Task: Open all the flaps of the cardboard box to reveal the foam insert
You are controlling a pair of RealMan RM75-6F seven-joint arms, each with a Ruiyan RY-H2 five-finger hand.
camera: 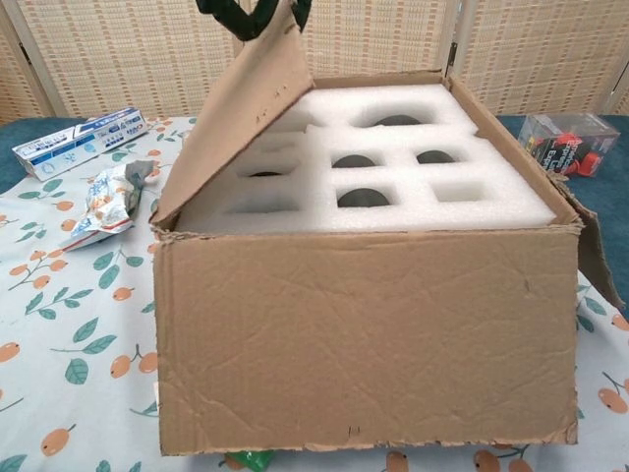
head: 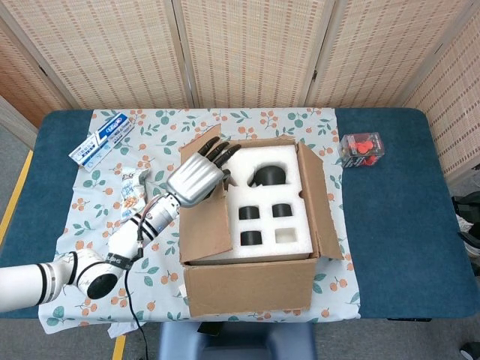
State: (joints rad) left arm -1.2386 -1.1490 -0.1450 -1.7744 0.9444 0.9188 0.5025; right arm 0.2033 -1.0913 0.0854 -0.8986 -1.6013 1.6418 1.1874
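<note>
On the flowered tablecloth [head: 82, 225], seen from the head camera, the cardboard box [head: 251, 289] sits near the middle of the blue table [head: 397, 217]. The left hand [head: 196, 176] rests against the outer face of the left flap [head: 206, 225], its dark fingertips [head: 217, 154] curling over the flap's upper edge, so it holds the flap tilted up and away from the box opening. The white foam insert [head: 274, 206] shows inside, with several dark round and square cutouts. The right flap [head: 319, 202] stands folded outward, and the front flap hangs down along the box's near side. A toothpaste box [head: 101, 141] and a snack packet [head: 133, 193] lie on the cloth to the left, well apart from the box. A clear case with red contents [head: 361, 148] sits on the bare blue surface to the right.

From the chest camera, the cardboard box [camera: 364, 344] fills most of the frame. The left flap [camera: 236, 118] slants upward over the foam insert [camera: 393, 192], and only the dark fingertips [camera: 246, 15] of the left hand show at the top edge, hooked over the flap. The right hand shows in neither view.
</note>
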